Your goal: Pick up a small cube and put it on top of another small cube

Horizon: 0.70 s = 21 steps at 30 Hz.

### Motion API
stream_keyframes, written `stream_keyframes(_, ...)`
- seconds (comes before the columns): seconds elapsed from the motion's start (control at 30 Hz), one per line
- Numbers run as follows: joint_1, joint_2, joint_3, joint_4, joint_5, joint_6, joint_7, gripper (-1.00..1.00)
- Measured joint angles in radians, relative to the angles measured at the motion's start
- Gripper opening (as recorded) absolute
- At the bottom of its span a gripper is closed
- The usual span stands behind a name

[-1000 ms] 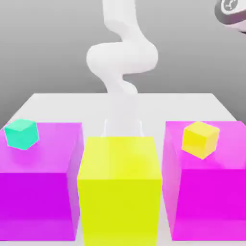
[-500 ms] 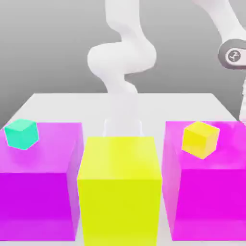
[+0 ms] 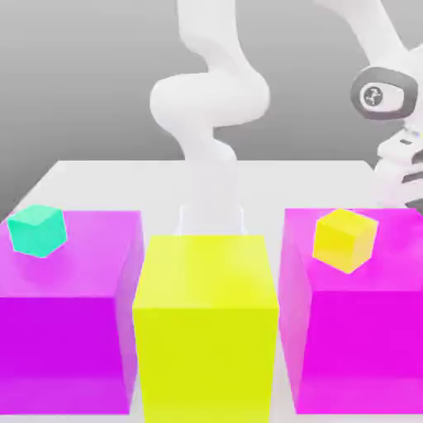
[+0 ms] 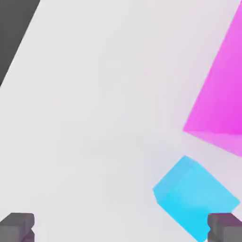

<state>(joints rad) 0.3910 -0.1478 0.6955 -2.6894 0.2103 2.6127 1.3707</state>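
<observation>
While claw [image 4: 120, 228] gapes, nothing legible.

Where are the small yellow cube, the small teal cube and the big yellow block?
small yellow cube [image 3: 344, 240], exterior view, front corner.
small teal cube [image 3: 37, 230], exterior view, front faces.
big yellow block [image 3: 206, 355], exterior view, front face.

large yellow block [image 3: 205, 322] between two magenta blocks [image 3: 68, 310] [image 3: 359, 318].

No legible text, labels, brands or numbers on any surface. Sole mark: a round emblem on the dark joint cap [image 3: 382, 96] of the arm, above the small cube [image 3: 344, 239]; unreadable.
</observation>
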Motion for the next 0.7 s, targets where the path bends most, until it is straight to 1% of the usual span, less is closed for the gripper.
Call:
stream_keyframes(0.27, -0.053, 0.041, 0.014, -0.062, -0.018, 0.091, 0.258, 0.00)
stream_keyframes(0.37, -0.077, 0.069, 0.021, -0.087, -0.050, 0.131, 0.373, 0.00)
stream_keyframes(0.47, -0.106, 0.103, 0.025, -0.113, -0.103, 0.172, 0.503, 0.00)
stream_keyframes(0.57, -0.128, 0.139, 0.016, -0.138, -0.184, 0.212, 0.650, 0.00)
stream_keyframes(0.6, -0.124, 0.163, -0.001, -0.140, -0.238, 0.230, 0.705, 0.00)
stream_keyframes(0.63, -0.115, 0.196, -0.036, -0.136, -0.315, 0.252, 0.768, 0.00)
stream_keyframes(0.7, -0.040, 0.271, -0.148, -0.121, -0.483, 0.298, 0.896, 0.00)
